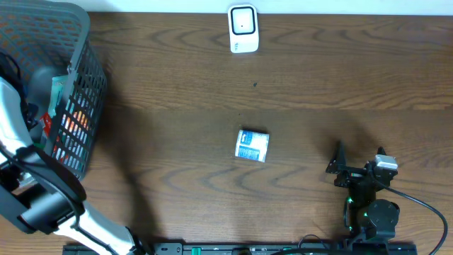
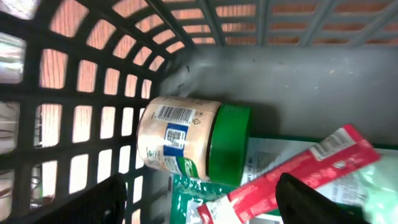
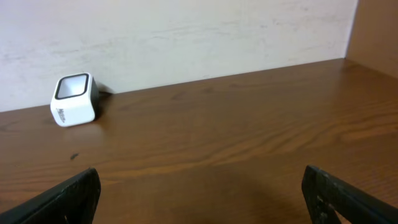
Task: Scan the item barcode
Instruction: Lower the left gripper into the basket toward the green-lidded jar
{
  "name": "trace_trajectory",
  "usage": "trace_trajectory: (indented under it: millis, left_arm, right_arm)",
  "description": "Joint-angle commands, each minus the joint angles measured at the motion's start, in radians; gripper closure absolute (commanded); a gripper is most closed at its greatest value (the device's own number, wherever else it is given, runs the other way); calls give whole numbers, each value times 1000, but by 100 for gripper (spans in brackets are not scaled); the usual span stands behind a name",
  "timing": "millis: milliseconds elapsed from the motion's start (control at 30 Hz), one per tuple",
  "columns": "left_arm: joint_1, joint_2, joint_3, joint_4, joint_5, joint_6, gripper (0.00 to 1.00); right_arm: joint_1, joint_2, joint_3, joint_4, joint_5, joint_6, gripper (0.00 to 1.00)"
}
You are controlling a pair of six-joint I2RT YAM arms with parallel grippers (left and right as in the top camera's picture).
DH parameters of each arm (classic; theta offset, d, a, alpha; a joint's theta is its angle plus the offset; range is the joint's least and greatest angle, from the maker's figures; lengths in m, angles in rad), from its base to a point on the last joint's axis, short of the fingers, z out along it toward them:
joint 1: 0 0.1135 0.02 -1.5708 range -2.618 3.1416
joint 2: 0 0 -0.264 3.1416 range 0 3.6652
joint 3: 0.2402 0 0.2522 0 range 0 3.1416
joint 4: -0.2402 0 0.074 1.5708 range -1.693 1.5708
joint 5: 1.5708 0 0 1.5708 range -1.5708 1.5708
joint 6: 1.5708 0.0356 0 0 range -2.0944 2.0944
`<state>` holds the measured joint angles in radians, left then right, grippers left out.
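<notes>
We read the table (image 1: 177,85) as dark wood with visible grain and a soft satin sheen. The basket (image 1: 79,42) looks like matt grey plastic. Inside it, the jar (image 2: 177,140) carries a smooth printed label under a smooth green plastic lid (image 2: 229,144), and the red sachet (image 2: 298,177) is glossy film. The scanner (image 1: 243,28) is glossy white plastic. The wall (image 3: 186,37) is matt and faintly rough.

Grey mesh basket (image 1: 90,85) walls crowd jar (image 2: 186,140) and red packet (image 2: 292,177); tabletop (image 1: 170,85) passable between central blue-white packet (image 1: 253,145) and far-edge scanner (image 1: 243,28).
</notes>
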<state>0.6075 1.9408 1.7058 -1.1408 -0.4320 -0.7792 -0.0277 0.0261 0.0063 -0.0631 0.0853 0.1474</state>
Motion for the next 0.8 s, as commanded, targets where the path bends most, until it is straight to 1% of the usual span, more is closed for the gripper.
trace_trajectory:
  millis: [0,133,333,400,500,567,767]
  left_arm:
    - [30,11,-5,2,55,98,25]
    - [54,11,-5,11,112,156,24]
    - [92,11,-6,4,160,197,25]
    - [103,10,-6,4,196,227,25]
    - [118,0,-6,5,201,265,27]
    - [117,-16,-6,4,209,267,29]
    - [90,-80,-6,18,233,271,28]
  right_arm:
    - [5,0,-1,-3,3,-14,1]
    - [5,0,-1,-3,3,-14,1]
    - [5,0,-1,-3,3,-14,1]
    - [5,0,-1,-3,3,-14,1]
    - [5,0,-1,-3,3,-14,1]
    - [5,0,-1,-3,3,-14,1]
    - [5,0,-1,-3,3,-14,1]
